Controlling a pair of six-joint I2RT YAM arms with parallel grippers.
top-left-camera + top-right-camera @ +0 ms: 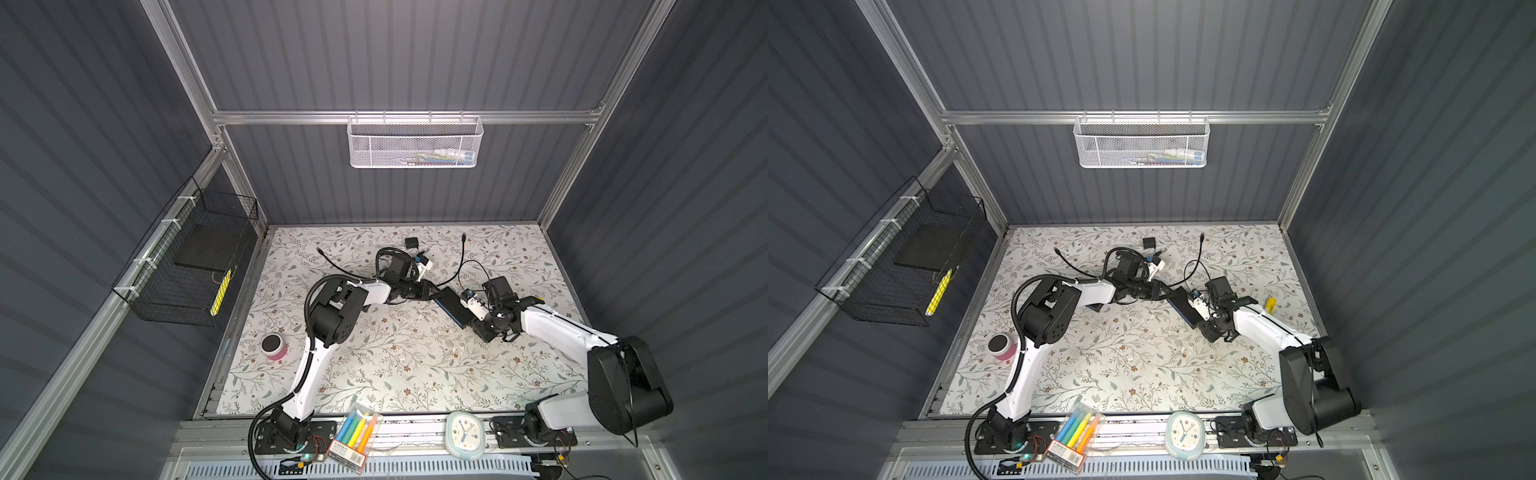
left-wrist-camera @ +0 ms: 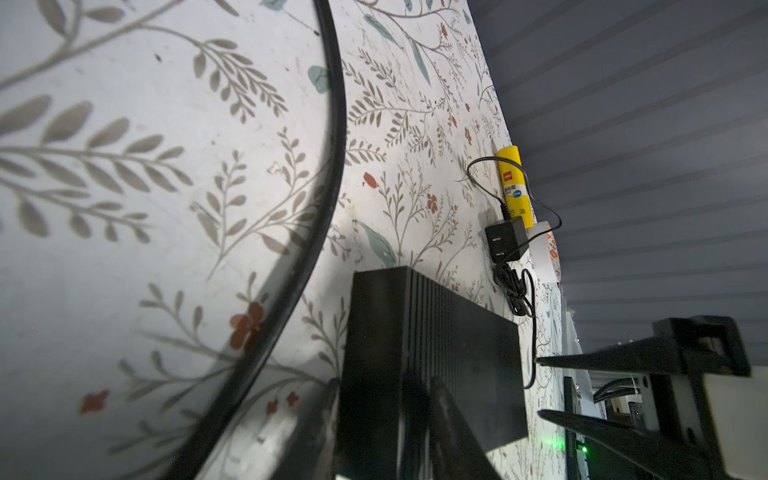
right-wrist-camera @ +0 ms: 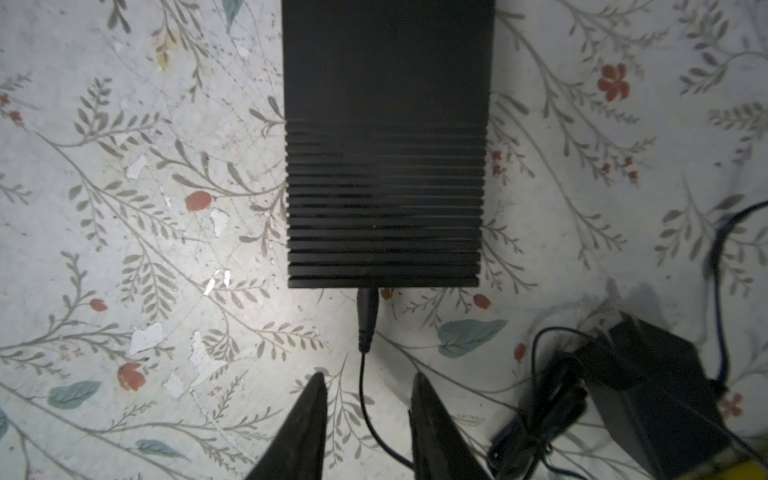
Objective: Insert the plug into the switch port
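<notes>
Insertion looks complete: the plug [image 3: 368, 316] sits in the end port of the switch [image 3: 386, 124], which lies on the desk [image 3: 124, 208]. The right gripper [image 3: 368, 380] stands open astride the cable [image 3: 362, 407], holding nothing. The left gripper [image 1: 434, 291] meets the switch's opposite end, but whether it grips cannot be told. The next move calls for the right gripper to move in and close on the plug.

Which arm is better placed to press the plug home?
Likely right: its open tool straddles the thin black cable behind the black barrel plug; the left tool holds the black ribbed switch box.
</notes>
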